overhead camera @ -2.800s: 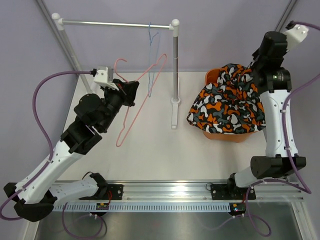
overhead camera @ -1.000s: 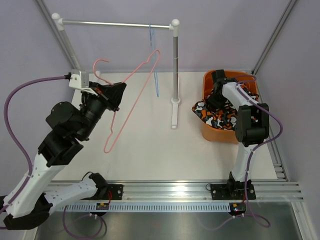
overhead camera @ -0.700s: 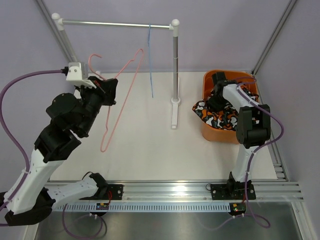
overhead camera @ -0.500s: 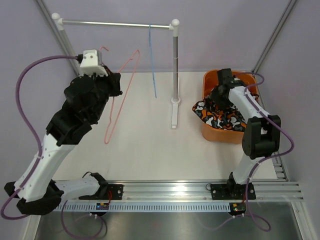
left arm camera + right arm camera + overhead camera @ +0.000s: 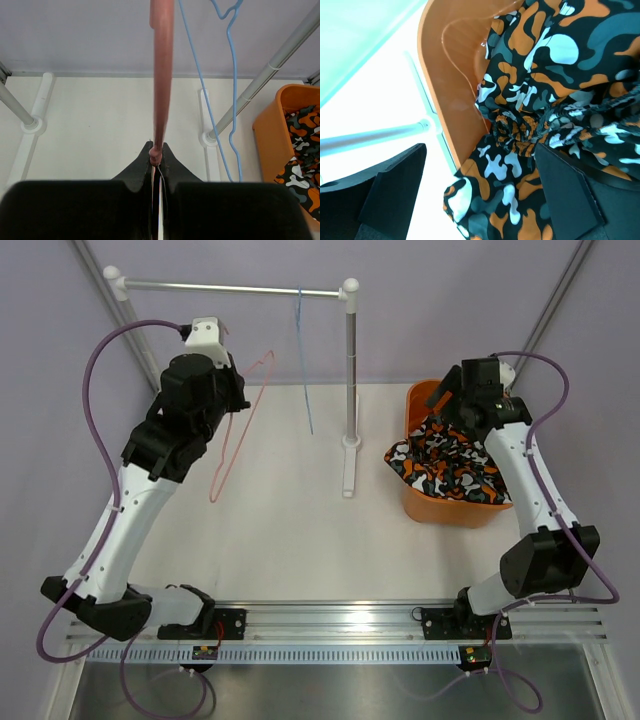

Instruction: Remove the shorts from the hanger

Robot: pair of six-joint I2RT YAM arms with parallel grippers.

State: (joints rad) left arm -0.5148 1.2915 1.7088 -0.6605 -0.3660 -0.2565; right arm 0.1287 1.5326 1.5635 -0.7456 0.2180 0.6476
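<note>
The black shorts point(image 5: 448, 462) with orange and white blotches lie bunched in the orange basket point(image 5: 420, 395), one edge draped over its front-left rim. My right gripper point(image 5: 457, 400) hovers just above them, open, with nothing between its fingers point(image 5: 395, 186); the right wrist view looks down at a slant on the shorts point(image 5: 545, 75). A bare pink hanger point(image 5: 240, 425) is lifted near the rail, with my left gripper point(image 5: 237, 400) shut on its wire point(image 5: 162, 75). The left gripper point(image 5: 156, 156) pinches the wire at its tips.
A blue hanger point(image 5: 304, 360) hangs bare from the metal rail point(image 5: 230, 287), close to the white upright pole point(image 5: 350, 370) and its base. The basket's wall point(image 5: 450, 65) stands at the table's back right. In the left wrist view the blue hanger point(image 5: 231, 100) dangles right of the pink wire.
My right gripper has opened, let go of the shorts and risen out of the basket. My left arm has moved the pink hanger back toward the rail.
</note>
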